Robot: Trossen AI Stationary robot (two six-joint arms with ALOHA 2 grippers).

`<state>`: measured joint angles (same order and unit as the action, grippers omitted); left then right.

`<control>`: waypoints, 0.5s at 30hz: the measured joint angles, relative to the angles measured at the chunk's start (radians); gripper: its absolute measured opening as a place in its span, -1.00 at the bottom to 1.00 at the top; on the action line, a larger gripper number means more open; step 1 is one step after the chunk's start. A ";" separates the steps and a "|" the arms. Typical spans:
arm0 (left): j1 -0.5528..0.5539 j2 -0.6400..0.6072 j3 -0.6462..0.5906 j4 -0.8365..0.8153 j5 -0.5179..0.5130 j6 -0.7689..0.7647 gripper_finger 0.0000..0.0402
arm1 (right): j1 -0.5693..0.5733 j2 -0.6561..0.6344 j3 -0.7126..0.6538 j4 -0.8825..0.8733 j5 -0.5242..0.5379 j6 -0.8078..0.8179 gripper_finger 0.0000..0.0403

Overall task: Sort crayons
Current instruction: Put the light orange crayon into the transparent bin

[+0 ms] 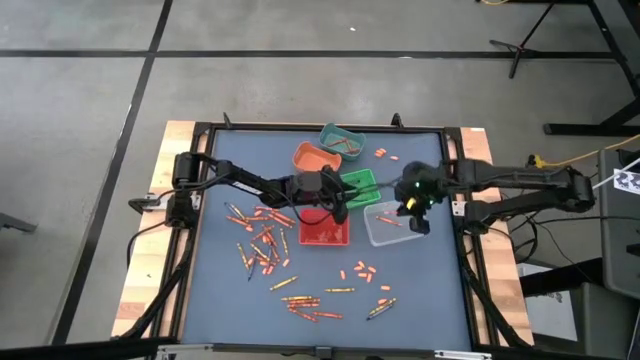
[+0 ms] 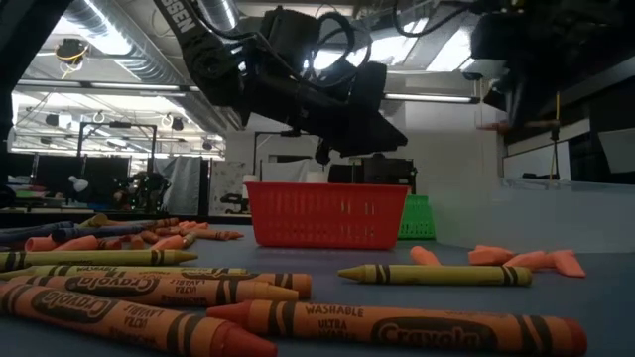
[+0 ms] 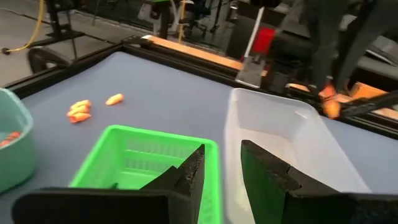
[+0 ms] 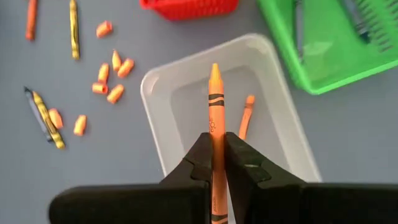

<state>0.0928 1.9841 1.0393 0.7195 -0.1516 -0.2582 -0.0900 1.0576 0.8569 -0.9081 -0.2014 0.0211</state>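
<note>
Orange crayon pinched above the clear bin.

High view: right gripper (image 1: 414, 212) hovers over the clear bin (image 1: 385, 225) right of centre; left gripper (image 1: 335, 205) sits above the red bin (image 1: 325, 232), loose crayons (image 1: 262, 245) scattered lower left.
Right wrist view: fingers clamped on the orange crayon (image 4: 215, 106) near its middle.
Left wrist view: fingers apart, empty.
The crayon looks light, stiff and waxy, likely snappable; a mid-shaft grip seems best.

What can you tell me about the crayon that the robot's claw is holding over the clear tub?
The held crayon is a whole orange stick with a paper wrapper, black bands and a bare waxy tip. The right gripper pinches it, tip pointing away, above the clear plastic bin. One other orange crayon already lies in that bin.
</note>
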 joint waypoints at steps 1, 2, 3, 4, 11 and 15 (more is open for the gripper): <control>-0.010 0.000 0.000 0.003 0.000 0.006 -0.55 | 0.020 0.000 -0.011 0.000 0.014 0.015 -0.89; -0.023 -0.001 0.000 0.008 0.000 0.012 -0.55 | 0.040 0.000 -0.022 -0.001 0.028 0.029 -0.89; -0.035 -0.001 0.000 0.016 0.001 0.023 -0.55 | 0.056 0.000 -0.032 -0.001 0.036 0.043 -0.89; -0.048 -0.001 0.000 0.025 0.002 0.032 -0.55 | 0.073 0.000 -0.041 0.001 0.048 0.052 -0.89; -0.146 -0.001 0.000 0.046 0.023 0.067 -0.55 | 0.153 0.000 -0.107 0.061 0.080 0.083 -0.89; -0.201 -0.001 0.000 0.044 0.023 0.068 -0.55 | 0.171 0.001 -0.124 0.104 0.081 0.083 -0.89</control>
<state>-0.1084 1.9831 1.0397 0.7633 -0.1284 -0.1905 0.0815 1.0584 0.7326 -0.8042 -0.1208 0.1036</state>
